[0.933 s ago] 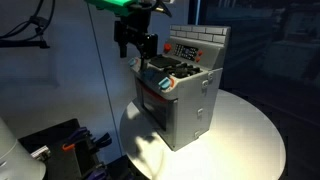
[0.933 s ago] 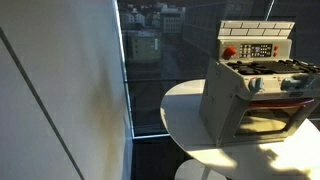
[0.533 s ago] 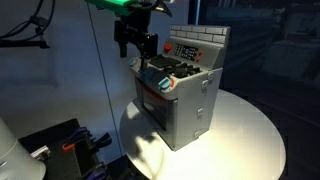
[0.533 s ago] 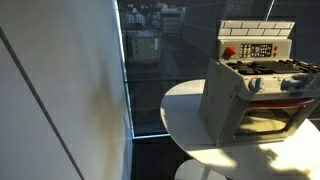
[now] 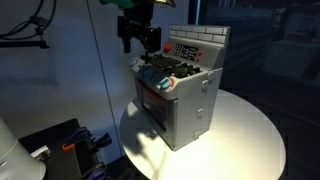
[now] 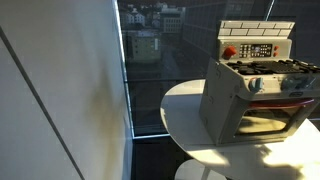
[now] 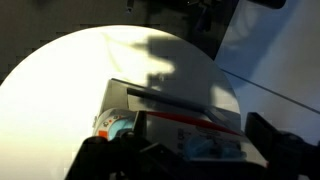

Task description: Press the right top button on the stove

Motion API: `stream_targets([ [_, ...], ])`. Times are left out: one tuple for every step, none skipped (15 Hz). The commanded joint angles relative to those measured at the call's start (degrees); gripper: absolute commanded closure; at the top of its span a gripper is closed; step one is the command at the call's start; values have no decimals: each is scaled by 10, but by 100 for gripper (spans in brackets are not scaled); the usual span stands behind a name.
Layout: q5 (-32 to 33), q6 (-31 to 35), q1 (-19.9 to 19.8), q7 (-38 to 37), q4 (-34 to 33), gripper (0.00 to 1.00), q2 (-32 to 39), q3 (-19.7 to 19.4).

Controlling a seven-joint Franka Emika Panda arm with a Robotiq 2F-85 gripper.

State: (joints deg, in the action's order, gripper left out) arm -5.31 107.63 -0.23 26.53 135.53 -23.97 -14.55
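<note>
The grey toy stove [image 5: 185, 95] stands on a round white table [image 5: 250, 130]. It has a black burner top, a brick-patterned back panel with a button strip [image 5: 185, 48], and a red stripe on the door. It also shows in an exterior view [image 6: 255, 90], where the button strip [image 6: 258, 50] sits beside a red knob. My gripper [image 5: 138, 38] hangs open and empty in the air, above and beside the stove's front corner, touching nothing. In the wrist view the dark fingers [image 7: 190, 155] frame the stove's top [image 7: 180, 125] from above.
Black grates lie on the burner top [image 5: 160, 75]. A dark window [image 6: 150, 60] and a pale wall [image 6: 60, 90] stand beside the table. Dark equipment [image 5: 60, 145] sits on the floor below the table edge.
My gripper has risen slightly and shifted a little toward the stove's back panel. The stove has not moved.
</note>
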Motion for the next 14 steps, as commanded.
stream_targets([
  [-13,9,-9,-21,-44,0,31,13],
  [-13,15,-10,-27,-52,0,38,15],
  [-12,24,-12,-36,-61,0,47,16],
  [-11,32,-13,-45,-69,0,56,18],
  [-11,44,-14,-56,-77,0,66,20],
  [-10,55,-16,-65,-84,0,74,22],
  [-10,71,-17,-75,-89,0,84,25],
  [-7,91,-20,-84,-92,0,92,28],
  [-6,109,-22,-94,-96,0,101,31],
  [-4,129,-24,-105,-100,0,112,33],
  [-2,146,-27,-115,-104,0,121,36],
  [0,163,-29,-124,-107,0,130,39],
  [3,184,-31,-133,-110,0,139,41],
  [7,203,-33,-143,-112,0,146,45],
])
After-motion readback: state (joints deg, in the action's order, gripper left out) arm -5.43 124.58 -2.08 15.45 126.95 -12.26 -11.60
